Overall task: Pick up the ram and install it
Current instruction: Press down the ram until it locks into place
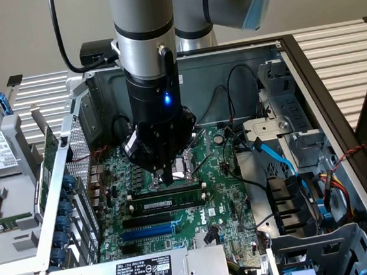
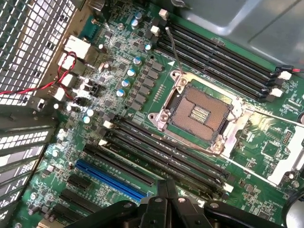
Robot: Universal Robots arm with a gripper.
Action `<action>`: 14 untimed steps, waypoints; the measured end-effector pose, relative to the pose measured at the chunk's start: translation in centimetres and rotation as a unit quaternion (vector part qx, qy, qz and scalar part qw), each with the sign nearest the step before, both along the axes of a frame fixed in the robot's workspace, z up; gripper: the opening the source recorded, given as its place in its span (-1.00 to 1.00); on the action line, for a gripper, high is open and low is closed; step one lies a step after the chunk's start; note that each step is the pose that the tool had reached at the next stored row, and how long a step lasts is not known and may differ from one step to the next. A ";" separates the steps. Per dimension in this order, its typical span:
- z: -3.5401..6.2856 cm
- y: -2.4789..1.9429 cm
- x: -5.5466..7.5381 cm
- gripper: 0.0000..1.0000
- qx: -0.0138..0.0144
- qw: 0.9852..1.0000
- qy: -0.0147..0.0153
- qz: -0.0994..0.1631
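In the exterior view the ram [image 1: 166, 205], a long thin green stick with a white label strip, stands on edge in one of the black memory slots [image 1: 166, 193] of the motherboard. My gripper [image 1: 168, 175] hangs straight down just above and behind it, close to the slot row, and its fingers are shut with nothing between them. The wrist view looks down past the shut fingertips [image 2: 162, 191] of the gripper [image 2: 167, 184] onto the black memory slots [image 2: 166, 152]; I cannot make out the ram there.
The open CPU socket [image 2: 197, 114] lies beside the slots, with a blue expansion slot [image 2: 111, 179] on their other side. Case walls, a perforated rear panel [image 1: 74, 154], cables and drive bays [image 1: 289, 153] surround the board. A power supply [image 1: 145, 274] sits at the front.
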State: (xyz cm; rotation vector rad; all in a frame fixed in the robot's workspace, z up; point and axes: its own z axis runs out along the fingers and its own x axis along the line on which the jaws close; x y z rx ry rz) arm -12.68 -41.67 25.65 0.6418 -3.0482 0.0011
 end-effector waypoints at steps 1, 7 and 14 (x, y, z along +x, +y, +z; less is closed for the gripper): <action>0.00 0.00 0.0 -0.80 0.000 1.000 0.000 -0.007; 0.00 0.00 0.0 -0.80 -0.010 0.999 0.000 -0.039; 0.01 0.00 0.0 -0.80 -0.012 0.996 0.000 -0.084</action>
